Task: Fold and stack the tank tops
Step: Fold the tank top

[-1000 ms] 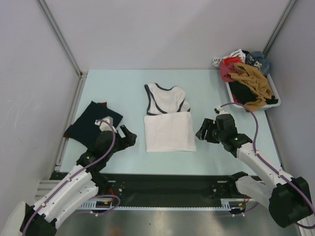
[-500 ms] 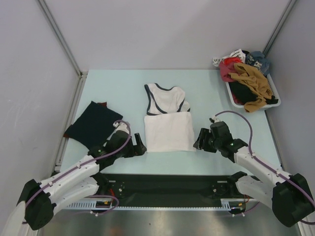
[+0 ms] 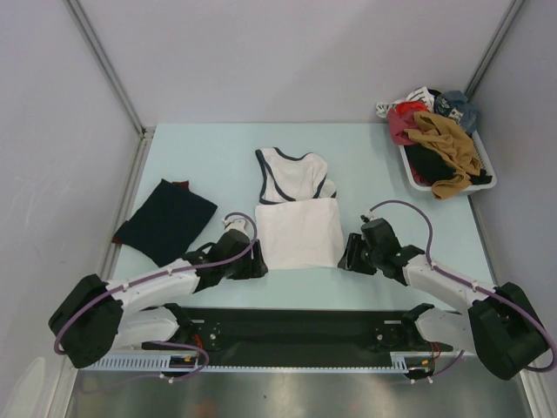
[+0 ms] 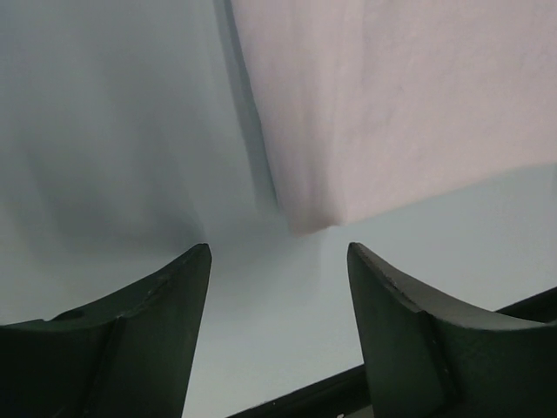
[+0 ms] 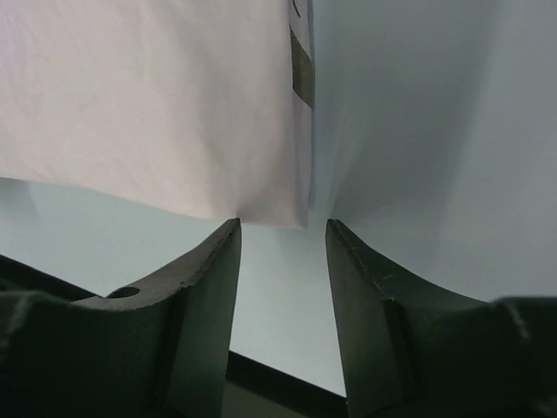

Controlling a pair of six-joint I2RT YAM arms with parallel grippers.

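Observation:
The white tank top [image 3: 296, 218] with navy trim lies half folded in the table's middle, its lower half doubled up. The folded dark navy tank top [image 3: 165, 219] lies at the left. My left gripper [image 3: 258, 266] is open and low at the white top's near left corner [image 4: 313, 218], just short of it. My right gripper [image 3: 345, 259] is open and low at the near right corner [image 5: 278, 213], which lies just ahead of its fingertips. Both are empty.
A white tray [image 3: 484, 184] heaped with mixed clothes stands at the back right. The black base rail [image 3: 296, 326] runs along the near table edge, just behind both grippers. Grey walls close in the sides.
Both grippers have moved inward and down toward the white top's near corners, the left one from beside the navy top. The tops have not moved.

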